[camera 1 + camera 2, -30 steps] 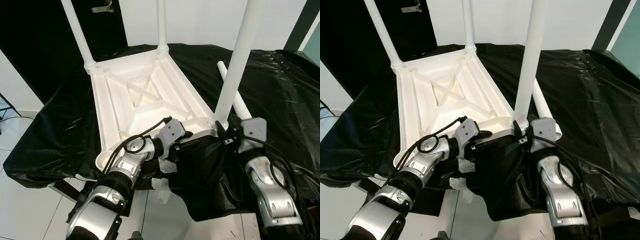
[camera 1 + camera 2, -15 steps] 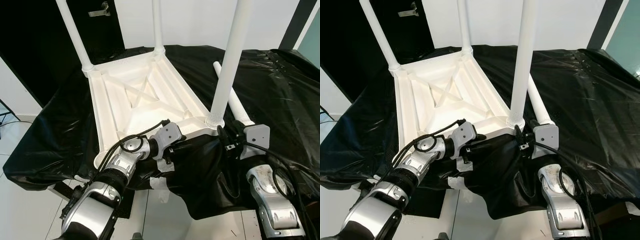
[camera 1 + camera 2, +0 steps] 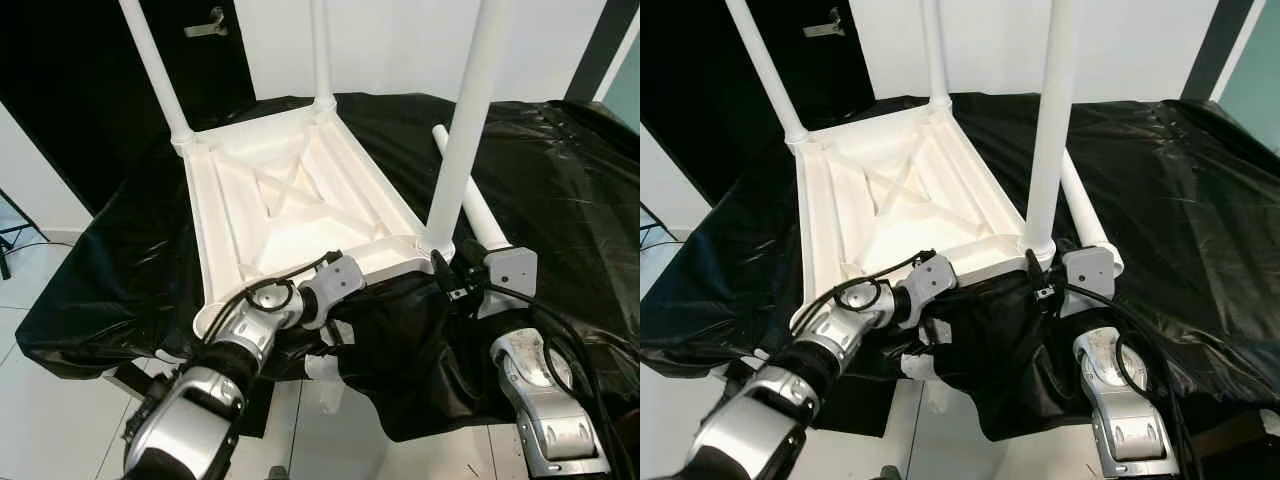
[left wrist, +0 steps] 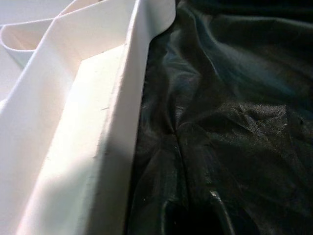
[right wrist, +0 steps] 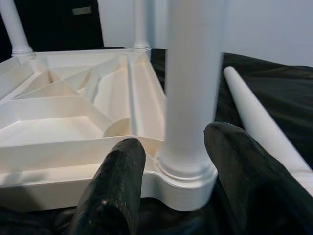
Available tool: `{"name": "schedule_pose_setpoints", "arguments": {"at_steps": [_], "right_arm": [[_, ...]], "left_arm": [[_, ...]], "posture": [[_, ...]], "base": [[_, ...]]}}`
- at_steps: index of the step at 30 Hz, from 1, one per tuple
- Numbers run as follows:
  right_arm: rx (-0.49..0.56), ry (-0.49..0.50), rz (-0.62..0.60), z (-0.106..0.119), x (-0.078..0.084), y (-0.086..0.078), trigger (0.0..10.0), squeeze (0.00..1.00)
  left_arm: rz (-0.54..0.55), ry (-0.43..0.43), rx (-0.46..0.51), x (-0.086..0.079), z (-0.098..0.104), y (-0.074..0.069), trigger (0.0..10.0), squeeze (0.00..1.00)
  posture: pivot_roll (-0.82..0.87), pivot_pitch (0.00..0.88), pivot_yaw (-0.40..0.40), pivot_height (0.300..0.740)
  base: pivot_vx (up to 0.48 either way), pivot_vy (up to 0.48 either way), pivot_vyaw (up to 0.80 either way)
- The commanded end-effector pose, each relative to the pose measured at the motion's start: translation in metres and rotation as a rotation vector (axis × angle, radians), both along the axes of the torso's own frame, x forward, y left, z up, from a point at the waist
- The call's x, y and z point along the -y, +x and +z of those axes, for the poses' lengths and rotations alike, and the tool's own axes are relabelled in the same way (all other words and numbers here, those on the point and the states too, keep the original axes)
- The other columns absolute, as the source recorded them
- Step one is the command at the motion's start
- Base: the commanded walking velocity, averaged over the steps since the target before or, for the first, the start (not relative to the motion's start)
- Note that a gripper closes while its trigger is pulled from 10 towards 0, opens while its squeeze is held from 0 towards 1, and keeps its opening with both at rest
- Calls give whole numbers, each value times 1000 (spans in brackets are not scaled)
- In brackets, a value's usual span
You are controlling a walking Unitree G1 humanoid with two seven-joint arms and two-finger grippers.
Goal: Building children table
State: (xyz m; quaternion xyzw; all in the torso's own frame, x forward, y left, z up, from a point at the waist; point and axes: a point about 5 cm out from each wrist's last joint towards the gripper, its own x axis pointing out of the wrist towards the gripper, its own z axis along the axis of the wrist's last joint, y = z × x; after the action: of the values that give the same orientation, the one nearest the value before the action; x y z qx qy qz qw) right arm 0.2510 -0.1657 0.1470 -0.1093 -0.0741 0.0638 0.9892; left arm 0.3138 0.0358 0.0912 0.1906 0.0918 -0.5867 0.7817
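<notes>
The white children's table lies upside down on a surface covered in black plastic. Three white legs stand in its corners. One of them, the near right leg, rises beside my right gripper. That gripper is open, and its black fingers stand either side of the leg's base. The near left corner socket holds no leg. A loose white leg lies on the plastic to the right. My left gripper is at the table's near rim, and its fingers are hidden in the plastic.
The black plastic sheet drapes over the near edge in loose folds. A white support shows under that edge above the pale tiled floor. A dark door stands at the back left.
The view has swayed slightly. Both grippers keep about the same places at the table's near rim, and nothing was taken hold of or let go.
</notes>
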Motion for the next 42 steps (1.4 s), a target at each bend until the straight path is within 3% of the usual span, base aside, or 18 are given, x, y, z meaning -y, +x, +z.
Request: {"name": "schedule_pose_setpoints", "arguments": {"at_steps": [1,2,3,4,6,7,8,9,10,11,17,18,19,24,35,40,42], "right_arm": [[-8,-4,9,0,-2,0,10000,0],[-8,-4,9,0,-2,0,10000,0],[-9,-5,8,1,-2,-1,10000,0],[-9,-5,9,1,-2,-1,10000,0],[-9,-6,10,1,-2,-1,10000,0],[-10,-6,10,1,-3,-2,10000,0],[-12,-7,10,0,-2,-2,10000,0],[-15,-7,10,0,-2,-3,10000,0],[-15,-7,10,0,-2,-3,10000,0],[-17,-7,10,0,-2,-3,10000,0],[-17,-5,-16,0,3,-8,10000,0],[-14,-1,-38,0,7,-11,10000,0],[-13,7,-65,-1,11,-16,10000,0],[-22,-2,-148,-11,23,-31,10000,0],[-28,0,-184,-14,26,-36,10000,0],[-38,-2,-191,-17,27,-39,10000,0],[-39,-3,-193,-17,27,-39,10000,0]], "left_arm": [[-55,-18,-40,16,-5,-10,0,0],[-55,-18,-40,16,-5,-10,0,0],[-51,-30,-31,21,-3,-10,1412,0],[-34,-40,-17,24,-1,-8,8314,0],[-14,-52,-5,26,2,-5,8314,0],[0,-81,-1,27,8,-2,10000,0],[-2,-120,-7,26,14,0,10000,0],[-8,-160,-22,23,19,2,10000,365],[-8,-160,-22,23,19,2,10000,365],[-17,-187,-37,20,22,2,10000,1000],[0,-152,3,4,21,3,10000,1000],[18,-153,13,0,21,5,10000,196],[40,-161,24,-3,23,7,10000,0],[130,-177,61,-16,28,15,10000,0],[185,-152,82,-30,28,22,10000,0],[207,-121,90,-45,32,28,10000,0],[202,-54,65,-50,24,27,10000,0]], "posture": [[54,0,60,740],[54,0,60,740],[52,0,61,740],[52,0,61,740],[52,0,61,740],[49,0,62,740],[48,0,62,740],[49,0,62,740],[49,0,62,740],[49,0,62,740],[58,0,59,740],[66,0,55,740],[72,0,52,740],[78,0,53,740],[66,0,63,740],[63,0,64,740],[64,0,65,740]], "base": [[0,0,0],[0,0,0],[0,0,0],[0,0,0],[0,0,0],[0,0,0],[0,0,0],[0,0,0],[0,0,0],[0,0,0],[0,0,0],[0,0,0],[0,0,0],[0,0,0],[0,0,0],[0,0,0],[0,0,0]]}}
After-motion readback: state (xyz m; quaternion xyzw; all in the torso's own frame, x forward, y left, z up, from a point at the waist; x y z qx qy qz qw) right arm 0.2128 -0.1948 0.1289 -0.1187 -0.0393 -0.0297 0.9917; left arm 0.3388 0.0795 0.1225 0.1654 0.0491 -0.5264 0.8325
